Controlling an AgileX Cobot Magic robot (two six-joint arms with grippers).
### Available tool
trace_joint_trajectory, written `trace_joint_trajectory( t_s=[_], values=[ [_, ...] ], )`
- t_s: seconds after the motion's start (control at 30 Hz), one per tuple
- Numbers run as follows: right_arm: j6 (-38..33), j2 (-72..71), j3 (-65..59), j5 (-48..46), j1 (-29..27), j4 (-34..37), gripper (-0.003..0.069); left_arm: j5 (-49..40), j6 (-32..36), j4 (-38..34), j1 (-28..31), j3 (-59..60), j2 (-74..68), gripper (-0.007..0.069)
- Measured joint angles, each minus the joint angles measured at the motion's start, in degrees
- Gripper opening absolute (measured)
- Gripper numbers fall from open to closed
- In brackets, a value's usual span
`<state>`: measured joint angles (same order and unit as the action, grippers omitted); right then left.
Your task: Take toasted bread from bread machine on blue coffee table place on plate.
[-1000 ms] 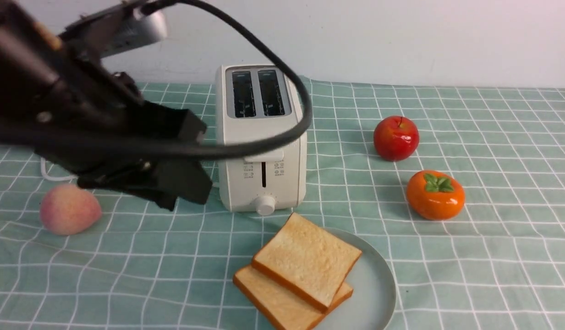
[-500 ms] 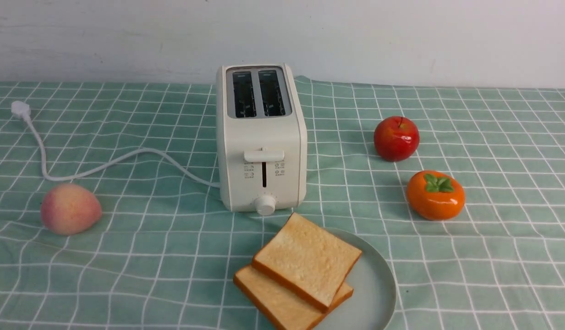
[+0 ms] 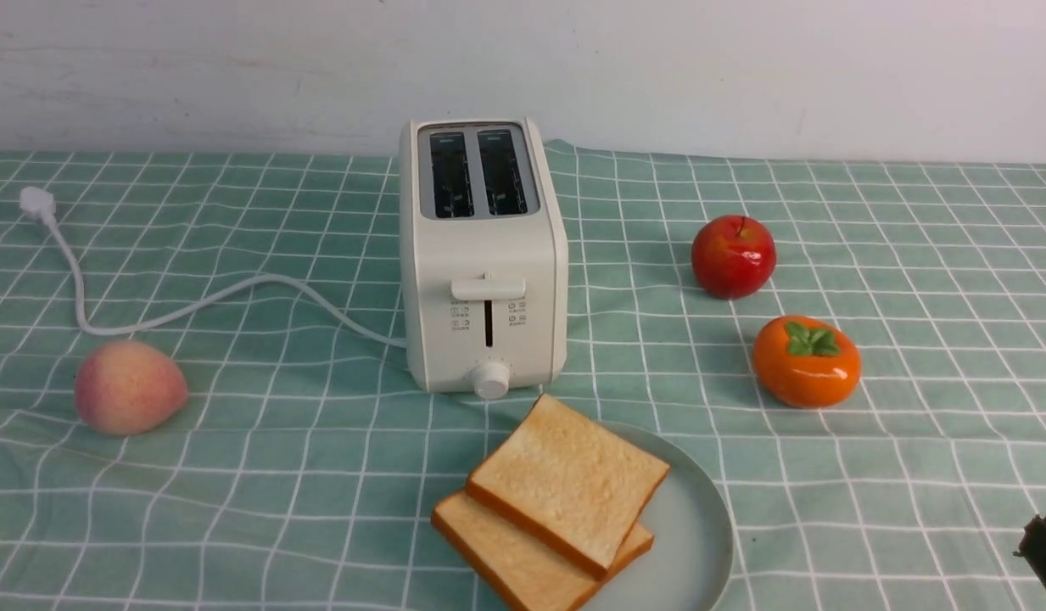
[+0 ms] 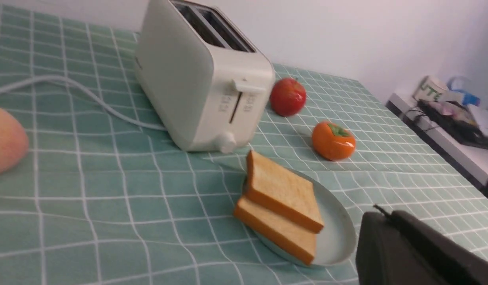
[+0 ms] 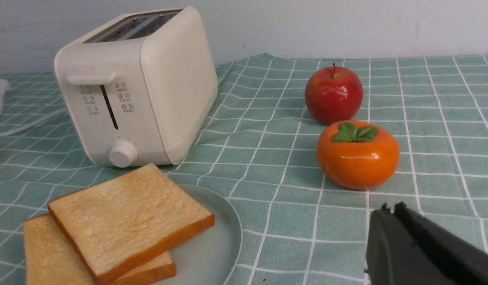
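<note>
Two slices of toasted bread lie stacked on the plate, the upper slice skewed over the lower one. Just behind the plate the bread machine stands on the blue coffee table, both slots empty and dark. My left gripper is shut on nothing, held well above the table's height, and does not show in the front view. My right gripper is shut and empty, on the near side of the orange fruit; only its tip shows at the front view's lower right edge.
A red apple and an orange persimmon sit right of the toaster. A peach lies at the left. The white cord runs left to its plug. A cluttered side shelf stands beyond the table's right edge.
My left arm, which filled the front view's left a second ago, has withdrawn out of it, uncovering the cord. My right gripper's tip has come in at the lower right edge.
</note>
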<state>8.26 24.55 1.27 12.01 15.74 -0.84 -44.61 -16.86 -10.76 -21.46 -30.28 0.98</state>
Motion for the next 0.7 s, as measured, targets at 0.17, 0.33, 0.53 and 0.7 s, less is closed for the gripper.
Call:
trace_joint_trajectory(
  t_s=[0.17, 0.33, 0.53, 0.7],
  values=[
    [0.1, 0.0, 0.0, -0.3, 0.0, -0.1, 0.0001, 0.1, 0.0, 2.7, 0.0, 0.1, 0.0, -0.0014],
    [0.1, 0.0, 0.0, -0.6, 0.0, -0.1, 0.0003, 0.1, 0.0, 3.1, 0.0, 0.1, 0.0, -0.0014],
    [0.1, 0.0, 0.0, -0.8, 0.0, -0.1, 0.0009, 0.3, 0.0, 4.3, 0.1, 0.2, 0.1, -0.0014],
    [0.1, 0.0, 0.0, -0.8, 0.0, -0.1, 0.0012, 9.4, 0.0, 9.8, 2.8, 3.8, 0.1, -0.0014]
  ],
)
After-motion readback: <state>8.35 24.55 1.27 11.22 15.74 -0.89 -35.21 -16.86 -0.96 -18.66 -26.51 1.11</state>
